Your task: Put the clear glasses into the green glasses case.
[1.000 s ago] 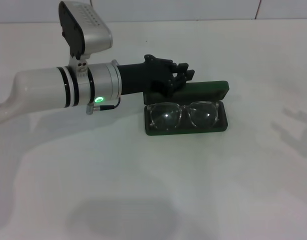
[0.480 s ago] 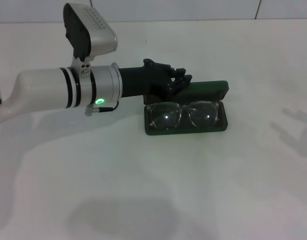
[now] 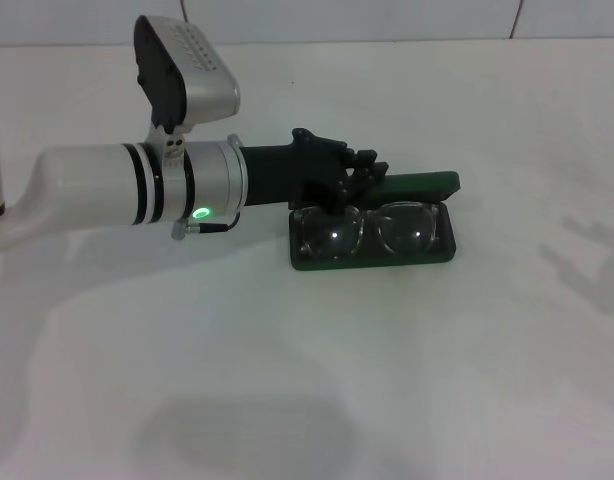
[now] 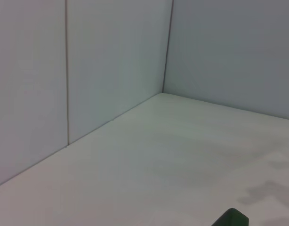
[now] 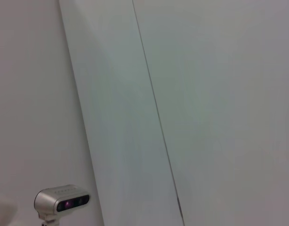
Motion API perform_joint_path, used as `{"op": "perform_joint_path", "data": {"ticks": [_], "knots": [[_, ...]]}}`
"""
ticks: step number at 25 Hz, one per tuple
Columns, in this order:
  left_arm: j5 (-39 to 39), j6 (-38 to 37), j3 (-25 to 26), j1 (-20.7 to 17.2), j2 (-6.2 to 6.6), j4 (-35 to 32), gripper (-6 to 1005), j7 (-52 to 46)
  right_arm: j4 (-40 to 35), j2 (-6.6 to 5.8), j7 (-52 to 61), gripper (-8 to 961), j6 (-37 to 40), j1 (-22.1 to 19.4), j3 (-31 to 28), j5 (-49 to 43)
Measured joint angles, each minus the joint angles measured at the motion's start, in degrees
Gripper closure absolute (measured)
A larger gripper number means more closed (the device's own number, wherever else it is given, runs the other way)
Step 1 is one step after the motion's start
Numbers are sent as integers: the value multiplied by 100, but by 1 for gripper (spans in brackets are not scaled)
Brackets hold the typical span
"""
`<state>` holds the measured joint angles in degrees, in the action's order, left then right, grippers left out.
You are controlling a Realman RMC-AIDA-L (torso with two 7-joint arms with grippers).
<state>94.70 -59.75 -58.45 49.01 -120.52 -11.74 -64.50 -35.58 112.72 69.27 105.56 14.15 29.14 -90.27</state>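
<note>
The dark green rectangular hard glasses case with rounded corners [image 3: 373, 246] lies open, its long side running left to right in the head view. Its shallow tray faces up, and the hinged lid [image 3: 419, 183] stands raised along the far long edge, tipped partly over the tray, so that only a narrow green band of it shows. One green corner of the case [image 4: 230, 219] shows in the left wrist view.

The fully transparent plastic glasses with clear lenses and a thin clear frame [image 3: 367, 228] lie inside the case's tray, folded, lenses facing up, filling almost the whole width of the tray. Both lenses catch small bright reflections.
</note>
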Motion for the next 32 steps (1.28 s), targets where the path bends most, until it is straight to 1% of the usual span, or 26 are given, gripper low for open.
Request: {"op": "perform_joint_path", "data": {"ticks": [5, 10, 16, 19, 22, 24, 27, 30, 32], "knots": [[15, -18, -32, -28, -7, 2, 801, 45, -1, 5, -2, 426, -6, 0, 0, 0], [66, -12, -286, -150, -15, -21, 801, 74, -1, 13, -5, 423, -9, 0, -6, 2], [25, -274, -307, -275, -20, -26, 802, 387, -1, 14, -17, 419, -15, 0, -5, 9], [-179, -526, -307, -308, -15, -46, 802, 512, -1, 13, -19, 418, -18, 0, -5, 12], [-365, -917, -307, -342, 8, -152, 803, 549, -2, 6, -19, 416, -19, -22, -5, 12], [-410, -1289, -306, -466, 20, -399, 805, 469, -2, 1, -19, 415, -24, -24, -4, 11], [-417, -1972, -302, -820, 35, -985, 784, 145, -1, 1, -19, 413, -28, -4, 1, 10], [-417, -2592, -279, -1065, 64, -1410, 762, -253, -1, -4, -17, 411, -33, 0, 15, 8], [-416, -3000, -213, -1223, 119, -1631, 748, -695, -1, -2, 0, 410, -41, 29, 44, 0]]}}
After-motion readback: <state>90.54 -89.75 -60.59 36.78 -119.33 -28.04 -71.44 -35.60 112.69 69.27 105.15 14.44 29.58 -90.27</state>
